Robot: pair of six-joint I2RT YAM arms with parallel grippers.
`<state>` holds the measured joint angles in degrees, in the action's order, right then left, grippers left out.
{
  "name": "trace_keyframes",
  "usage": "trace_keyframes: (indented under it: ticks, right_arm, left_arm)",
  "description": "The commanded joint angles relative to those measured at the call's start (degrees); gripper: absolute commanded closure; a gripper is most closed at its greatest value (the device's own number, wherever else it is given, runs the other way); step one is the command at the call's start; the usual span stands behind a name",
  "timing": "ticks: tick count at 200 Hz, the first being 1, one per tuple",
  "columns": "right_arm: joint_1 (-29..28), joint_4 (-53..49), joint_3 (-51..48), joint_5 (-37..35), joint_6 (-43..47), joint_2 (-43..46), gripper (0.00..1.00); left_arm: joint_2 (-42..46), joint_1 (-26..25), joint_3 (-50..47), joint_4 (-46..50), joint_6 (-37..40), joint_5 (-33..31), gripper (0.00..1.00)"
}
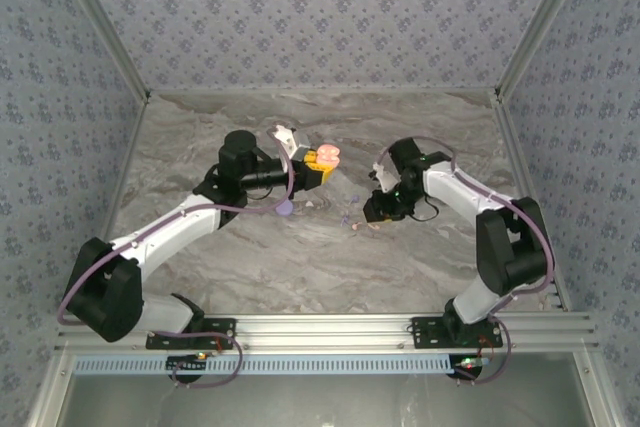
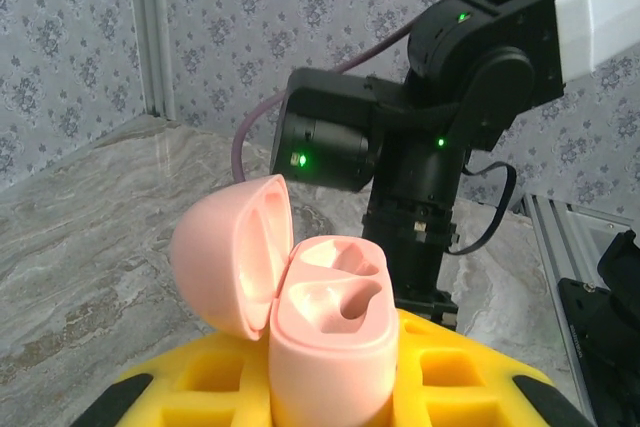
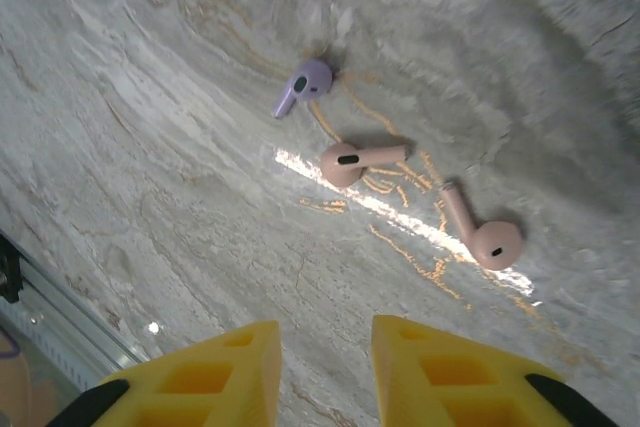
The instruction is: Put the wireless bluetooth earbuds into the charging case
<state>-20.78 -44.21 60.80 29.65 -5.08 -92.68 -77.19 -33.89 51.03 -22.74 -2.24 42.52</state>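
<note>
— Pink ones first. One pink earbud [image 3: 355,160] lies flat on the marble table [image 3: 150,197]. In the right wrist view its head is left, its stem runs right, and its long axis is near level.
— The other?
— Second pink earbud [image 3: 485,235] is just beside it, not touching. Head lower right, stem angled up-left.
— Third?
— Lilac earbud [image 3: 300,87], near the first, apart. Head upper right, stem pointing down-left. All three sit ahead of the right gripper [image 3: 325,372]. Its yellow fingers stand apart with bare marble in the gap, gripping nothing.
— Case?
— Pink charging case [image 2: 330,337] is clamped between the yellow fingers of the left gripper [image 2: 325,397] and stands upright. Lid [image 2: 230,247] is swung open to the left in the left wrist view. Both wells face up, empty.
— What's unreadable?
— Case bottom and left fingertips are cut off by the frame edge, so I can't see the contact lower down. From the top camera the earbuds are specks between the arms, close to the right gripper, and their orientation can't be read there. The right arm [image 2: 450,97] stands behind the case in the left wrist view, with its far end cut off.
</note>
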Motion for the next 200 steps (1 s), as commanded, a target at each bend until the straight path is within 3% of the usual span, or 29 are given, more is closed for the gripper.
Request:
trace_keyframes:
  ticks: [1,110,200]
  right_arm:
    - [-1.1,-1.7,-0.4,2.2,0.9,-2.4,0.73]
    - [-3.0,0.1,-0.2,-4.4,-0.5,-9.4,0.79]
    - [-3.3,-1.0,1.6,-16.1,-2.7,-10.4,0.80]
  left_arm:
    - [1.3,-0.4,-0.1,-1.2,-0.2,-0.2,0.78]
    - [1.1,-0.7,0.0,-0.4,0.3,-0.5,0.78]
    - [0.3,-0.8,0.6,0.1,0.6,-0.2,0.78]
